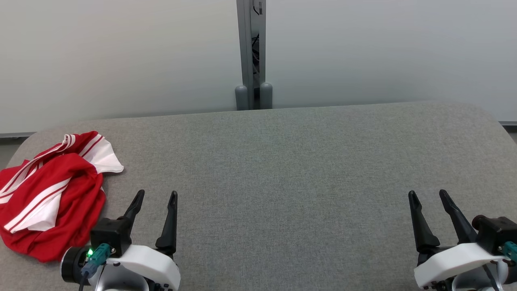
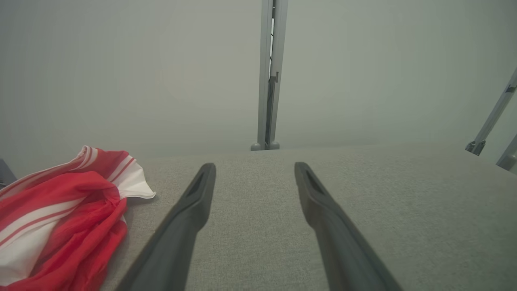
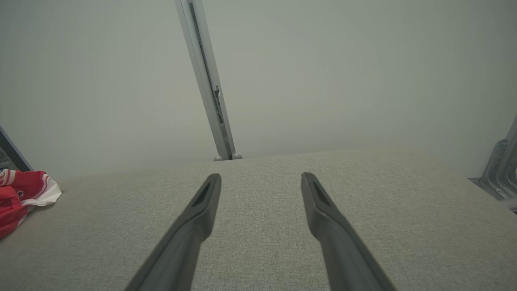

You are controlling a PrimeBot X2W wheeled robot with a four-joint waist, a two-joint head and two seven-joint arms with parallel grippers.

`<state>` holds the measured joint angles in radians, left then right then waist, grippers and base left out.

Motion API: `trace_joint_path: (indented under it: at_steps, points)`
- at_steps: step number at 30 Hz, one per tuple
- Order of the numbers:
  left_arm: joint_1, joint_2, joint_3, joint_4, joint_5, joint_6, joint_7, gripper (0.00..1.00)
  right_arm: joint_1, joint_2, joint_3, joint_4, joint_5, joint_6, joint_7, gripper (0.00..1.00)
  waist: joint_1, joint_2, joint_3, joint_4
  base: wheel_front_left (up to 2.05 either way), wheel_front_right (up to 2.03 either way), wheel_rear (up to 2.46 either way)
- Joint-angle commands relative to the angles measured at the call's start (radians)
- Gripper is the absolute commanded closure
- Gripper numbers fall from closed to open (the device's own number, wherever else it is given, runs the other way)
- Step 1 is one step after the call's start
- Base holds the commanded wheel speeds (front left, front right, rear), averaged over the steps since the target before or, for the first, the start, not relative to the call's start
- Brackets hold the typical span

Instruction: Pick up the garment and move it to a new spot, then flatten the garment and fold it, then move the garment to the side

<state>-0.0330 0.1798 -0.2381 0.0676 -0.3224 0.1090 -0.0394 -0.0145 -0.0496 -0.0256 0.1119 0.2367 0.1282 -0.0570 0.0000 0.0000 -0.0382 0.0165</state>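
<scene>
A crumpled red garment point(image 1: 52, 194) with white stripes and a white panel lies bunched at the left end of the grey fabric table point(image 1: 282, 169). My left gripper point(image 1: 156, 195) hovers just to its right, open and empty, not touching the cloth. The left wrist view shows the garment point(image 2: 64, 214) left of the spread left gripper point(image 2: 255, 166). My right gripper point(image 1: 427, 194) stands open and empty near the table's right front. From the right wrist, the garment point(image 3: 24, 194) sits far off to the left of the right gripper point(image 3: 261, 177).
A pale wall runs behind the table, with a grey vertical post point(image 1: 251, 52) at its middle. Metal bracing point(image 3: 497, 169) shows past the table's right end. The table's wide middle and right stretch is bare grey fabric.
</scene>
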Motion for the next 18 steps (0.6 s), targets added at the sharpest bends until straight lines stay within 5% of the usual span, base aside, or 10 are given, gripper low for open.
trace_joint_path:
  at_steps: [1,18]
  points:
    - [0.002,0.005,0.003,-0.008,0.019,0.010,0.003,0.00,0.004,-0.004,0.000,-0.006,-0.016,0.004,-0.010,0.00,0.0000,0.0000,-0.001,0.000,0.00,0.00,0.00]
    - [0.006,0.016,0.006,-0.011,0.093,0.036,0.022,0.00,0.022,-0.004,0.017,-0.012,-0.094,0.003,-0.050,0.00,0.0000,0.0000,-0.005,0.001,0.00,0.00,0.00]
